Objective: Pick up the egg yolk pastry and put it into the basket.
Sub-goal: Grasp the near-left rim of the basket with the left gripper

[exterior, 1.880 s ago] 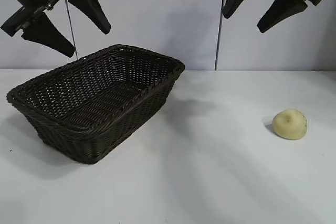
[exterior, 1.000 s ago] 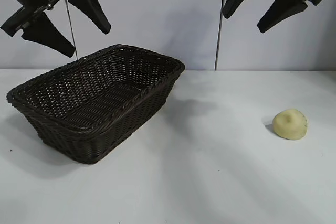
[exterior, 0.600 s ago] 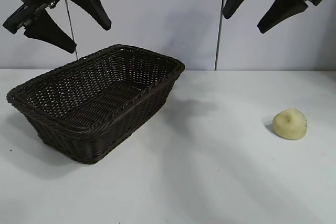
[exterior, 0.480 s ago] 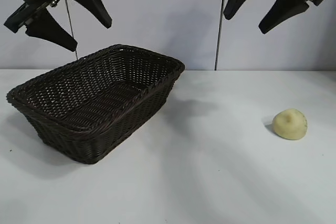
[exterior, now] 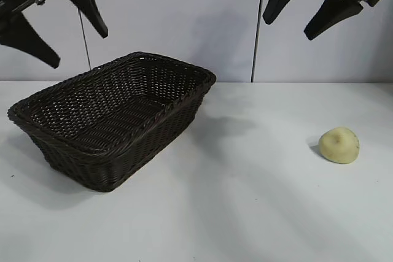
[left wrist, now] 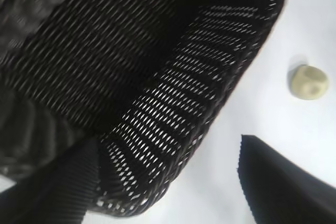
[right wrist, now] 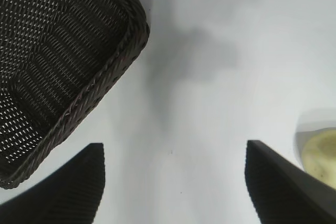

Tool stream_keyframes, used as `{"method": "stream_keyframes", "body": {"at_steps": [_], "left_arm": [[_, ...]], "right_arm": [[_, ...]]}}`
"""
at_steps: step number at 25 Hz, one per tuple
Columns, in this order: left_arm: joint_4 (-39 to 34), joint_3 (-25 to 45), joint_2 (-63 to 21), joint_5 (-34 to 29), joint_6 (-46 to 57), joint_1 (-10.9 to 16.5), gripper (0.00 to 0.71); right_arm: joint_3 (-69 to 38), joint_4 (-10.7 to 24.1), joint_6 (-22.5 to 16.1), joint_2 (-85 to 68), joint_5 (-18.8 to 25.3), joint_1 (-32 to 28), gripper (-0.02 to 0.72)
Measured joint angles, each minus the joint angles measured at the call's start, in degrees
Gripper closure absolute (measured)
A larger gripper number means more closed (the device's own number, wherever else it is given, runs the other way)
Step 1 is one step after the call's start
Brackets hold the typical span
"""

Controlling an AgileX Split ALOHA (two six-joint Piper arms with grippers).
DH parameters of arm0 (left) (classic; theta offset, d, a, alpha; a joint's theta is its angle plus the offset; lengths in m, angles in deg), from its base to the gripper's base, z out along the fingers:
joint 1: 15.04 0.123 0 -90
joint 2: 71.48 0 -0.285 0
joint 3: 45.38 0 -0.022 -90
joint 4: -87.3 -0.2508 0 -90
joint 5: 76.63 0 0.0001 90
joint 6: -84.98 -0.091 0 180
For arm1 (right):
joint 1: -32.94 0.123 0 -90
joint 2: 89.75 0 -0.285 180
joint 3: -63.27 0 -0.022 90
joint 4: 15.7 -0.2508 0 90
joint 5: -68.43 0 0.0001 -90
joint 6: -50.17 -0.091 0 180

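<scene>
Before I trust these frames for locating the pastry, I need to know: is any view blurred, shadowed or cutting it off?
Exterior view: sharp, the egg yolk pastry whole, a faint shadow at its left. Left wrist view: the basket smeared by motion at its far side, the pastry small but whole. Right wrist view: the pastry cut by the frame edge, partly behind a finger of the right claw.

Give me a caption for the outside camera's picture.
Two open grippers hang above a wicker basket and an egg yolk pastry.

My white table (exterior: pixel 245 200) carries two things well apart: the basket (exterior: pixel 113 118) toward my left, and the egg yolk pastry (exterior: pixel 339 145) toward my right. A tiny dark speck (exterior: pixel 11 176), perhaps a crumb, lies beside the basket.
</scene>
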State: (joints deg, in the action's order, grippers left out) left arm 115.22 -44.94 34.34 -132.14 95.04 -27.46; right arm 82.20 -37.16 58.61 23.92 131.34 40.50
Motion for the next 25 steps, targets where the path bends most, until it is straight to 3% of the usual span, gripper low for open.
{"method": "stream_keyframes", "body": {"at_steps": [10,19,25], "left_arm": [[-5.09,13.57,-8.4,8.58,14.82,0.0,0.17],[-5.25,23.44,-8.47,19.96,24.08,0.0,0.17],[-5.12,25.02,-4.9,23.0,25.04,0.0,0.17]], "right_arm": [[0.0,0.0,0.0,0.0,0.12,0.0,0.166],[0.0,0.0,0.0,0.0,0.18,0.0,0.166],[0.0,0.0,0.0,0.0,0.18,0.0,0.166]]}}
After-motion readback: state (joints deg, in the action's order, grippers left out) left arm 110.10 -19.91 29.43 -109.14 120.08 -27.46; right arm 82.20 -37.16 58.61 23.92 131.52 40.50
